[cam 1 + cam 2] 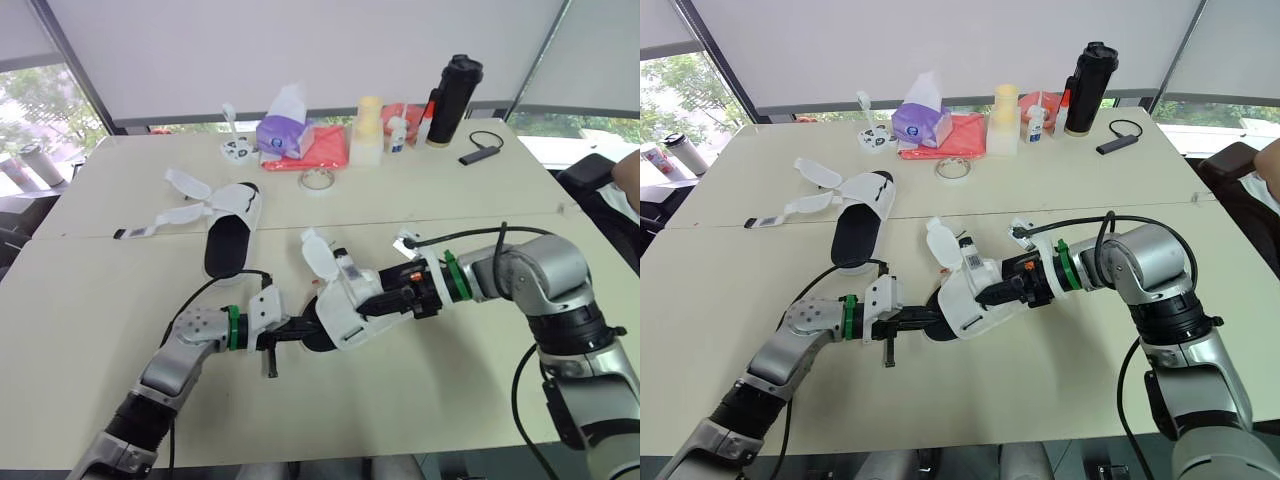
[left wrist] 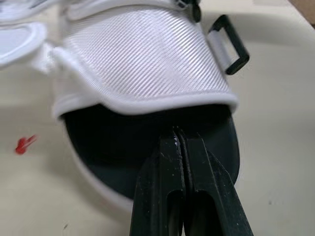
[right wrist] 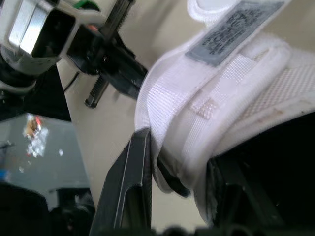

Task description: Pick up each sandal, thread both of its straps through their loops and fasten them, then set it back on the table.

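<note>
Near the front middle of the table (image 1: pixel 470 400), one sandal (image 1: pixel 345 312) is held between both arms. The other sandal (image 1: pixel 232 228) lies farther back on the left with its straps spread open. On the held sandal a white strap (image 1: pixel 318 254) stands up free, and the black loop (image 2: pixel 231 45) beside the wide band is empty. From this I judge that the threading is not yet done.

To do this step well, one claw should keep the shoe steady by its body. The other should take the free strap close to its tip, so that the end stays stiff enough to aim. The tip should enter the loop flat, not twisted, and pass through fully before it is folded back and pressed down. The strap looks soft, so a grip too far from the end will probably let it bend away from the loop.

The left claw (image 2: pixel 178 140) has its two fingers pressed together with almost no gap. Their tips lie on the black footbed just under the edge of the band, and I see nothing caught between them. The right claw (image 1: pixel 378 302) is narrow and clamps the white side of the sandal, with one finger (image 3: pixel 129 187) outside the webbing and the other on the inner side.
</note>
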Motion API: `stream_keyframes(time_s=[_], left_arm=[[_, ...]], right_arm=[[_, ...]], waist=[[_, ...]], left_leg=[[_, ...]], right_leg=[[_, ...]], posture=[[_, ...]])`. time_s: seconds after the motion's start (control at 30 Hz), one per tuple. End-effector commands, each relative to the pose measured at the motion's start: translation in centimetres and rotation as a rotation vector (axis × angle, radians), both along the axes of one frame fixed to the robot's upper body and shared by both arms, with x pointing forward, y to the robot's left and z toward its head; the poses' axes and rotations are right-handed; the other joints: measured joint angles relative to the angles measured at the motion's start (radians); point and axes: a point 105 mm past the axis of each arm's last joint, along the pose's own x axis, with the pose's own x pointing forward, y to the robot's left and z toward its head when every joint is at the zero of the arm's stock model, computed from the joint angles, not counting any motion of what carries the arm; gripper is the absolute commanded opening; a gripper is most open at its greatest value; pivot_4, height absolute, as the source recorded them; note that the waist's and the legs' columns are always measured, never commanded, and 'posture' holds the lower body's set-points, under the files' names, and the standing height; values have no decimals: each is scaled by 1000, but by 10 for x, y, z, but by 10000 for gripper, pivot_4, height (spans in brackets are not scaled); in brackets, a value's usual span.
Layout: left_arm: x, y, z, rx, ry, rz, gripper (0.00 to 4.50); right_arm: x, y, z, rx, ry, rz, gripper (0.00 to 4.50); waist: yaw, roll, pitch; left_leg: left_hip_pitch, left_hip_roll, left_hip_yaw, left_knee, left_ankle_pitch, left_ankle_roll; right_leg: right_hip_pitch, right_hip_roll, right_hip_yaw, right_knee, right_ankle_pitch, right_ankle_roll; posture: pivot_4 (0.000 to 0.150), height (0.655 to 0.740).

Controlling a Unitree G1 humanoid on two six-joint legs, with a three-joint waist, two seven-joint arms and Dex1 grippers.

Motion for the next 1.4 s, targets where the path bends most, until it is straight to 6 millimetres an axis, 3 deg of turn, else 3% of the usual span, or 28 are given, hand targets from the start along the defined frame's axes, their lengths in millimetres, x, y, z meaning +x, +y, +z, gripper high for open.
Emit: stream_keyframes(time_s=[0.03, 0.13, 0.3, 0.63, 0.93, 1.4], left_arm=[[2, 2, 10, -14, -30, 4, 0], [2, 3, 11, -16, -33, 6, 0], [2, 3, 13, -14, -35, -6, 0], [-1, 9, 15, 10, -37, -42, 0], [10, 12, 16, 23, -71, -12, 0], [11, -3, -5, 89, -82, -55, 0]], right_arm=[[-9, 3, 0, 20, 15, -9, 13005], [-14, 3, -9, 58, 51, -51, 13005], [0, -5, -28, 76, 78, -285, 13005], [-12, 7, -13, 151, 74, -351, 13005], [-22, 10, -6, 162, 87, -421, 13005], [-24, 9, -5, 147, 68, -428, 13005]], waist=[[1, 0, 0], [4, -1, 0], [-5, -1, -1], [-2, -1, -1], [1, -1, 0], [4, -1, 0]], left_leg=[[0, 0, 0, 0, 0, 0], [0, 0, 0, 0, 0, 0], [1, 1, 0, 0, 0, 0], [1, 2, 0, 1, 1, 0], [0, 2, 1, 1, 1, 1], [0, 2, 0, 1, 1, 1]], right_leg=[[0, 0, 0, 0, 0, 0], [1, 0, 0, 0, 0, 0], [1, 1, 0, 0, 1, -1], [1, 3, 1, 0, 2, -3], [2, 2, 1, -1, 1, -3], [2, 2, 1, -1, 1, -3]], posture=[[1500, 7400], [1500, 7400], [1500, 7400], [1500, 7400], [1500, 7400], [1500, 7400]])
